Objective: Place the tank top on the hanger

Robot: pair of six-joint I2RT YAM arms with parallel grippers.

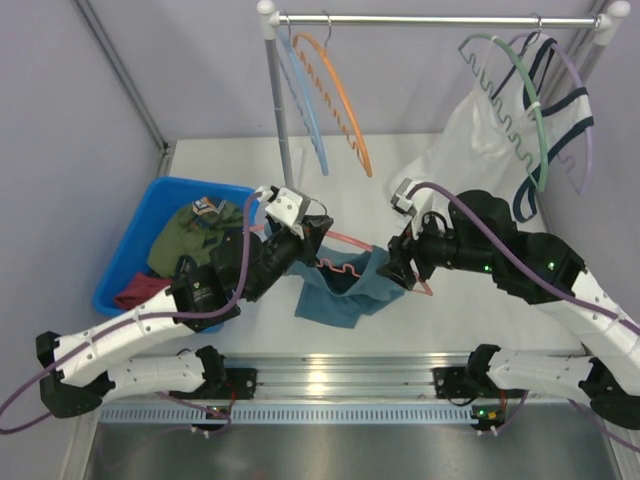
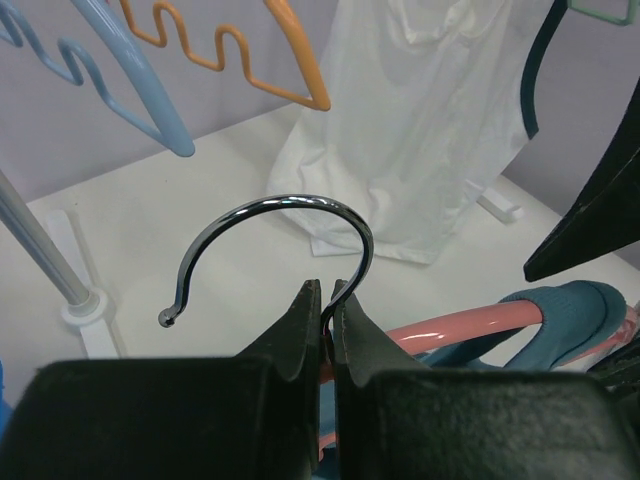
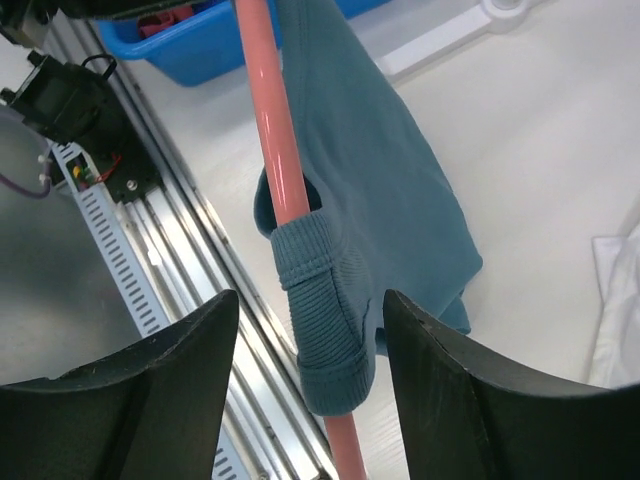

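Observation:
The salmon hanger (image 1: 350, 242) hangs in the air over the table, and my left gripper (image 1: 305, 240) is shut on the base of its metal hook (image 2: 290, 201). In the left wrist view the fingers (image 2: 327, 295) pinch the wire, with the pink arm (image 2: 470, 325) behind them. The teal tank top (image 1: 340, 285) droops from the hanger. One wide strap (image 3: 325, 300) is looped over the pink arm (image 3: 275, 130). My right gripper (image 3: 310, 295) is open, its fingers standing apart on either side of that strap without touching it. In the top view it (image 1: 392, 270) sits at the hanger's right end.
A blue bin (image 1: 130, 250) at the left holds an olive garment (image 1: 200, 230). The rack pole (image 1: 280, 110) stands behind, carrying a light blue hanger (image 1: 305, 100) and an orange one (image 1: 345, 100). A green hanger (image 1: 530, 110) and a white top (image 1: 480, 130) hang at the right.

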